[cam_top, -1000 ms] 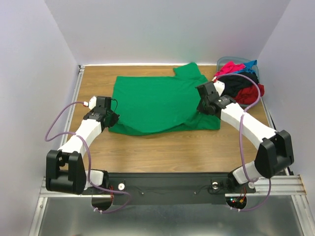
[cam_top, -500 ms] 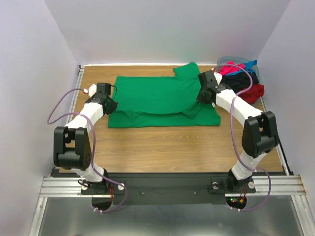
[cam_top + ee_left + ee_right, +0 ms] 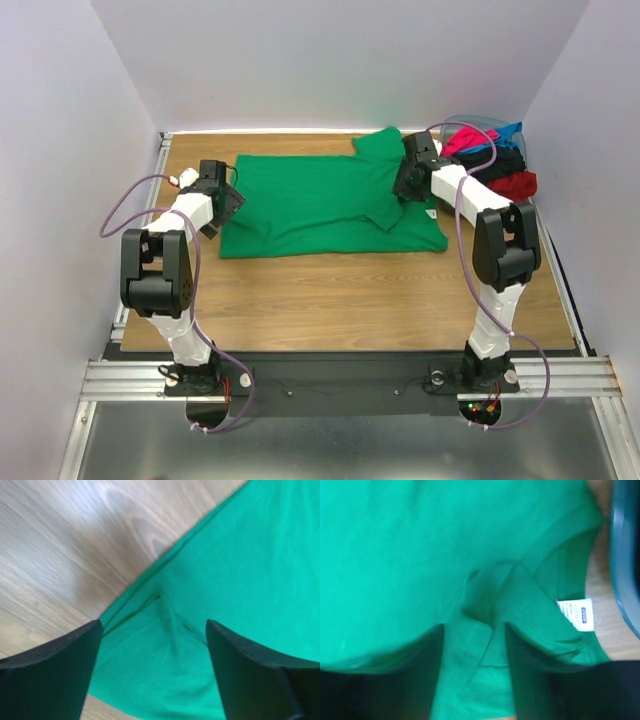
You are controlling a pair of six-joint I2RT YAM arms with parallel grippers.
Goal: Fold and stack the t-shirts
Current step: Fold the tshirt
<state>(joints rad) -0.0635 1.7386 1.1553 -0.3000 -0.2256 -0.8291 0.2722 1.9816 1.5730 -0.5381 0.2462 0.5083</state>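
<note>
Both ends of the green t-shirt [image 3: 310,195], spread mid-frame, have a gripper over them: left gripper [image 3: 225,196] jaws wide, right gripper [image 3: 404,186] narrower, neither gripping. The lower edge looks folded over; the next move calls for fresh grasps for another fold.

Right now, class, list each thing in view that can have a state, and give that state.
green t-shirt, flat on the table, partly folded, not stacked
left hand, open above the shirt's left edge, holding nothing
right hand, open, above a loose fold of the shirt, holding nothing
other t-shirts, unfolded, heaped together
bin, upright, holding the heap
</note>
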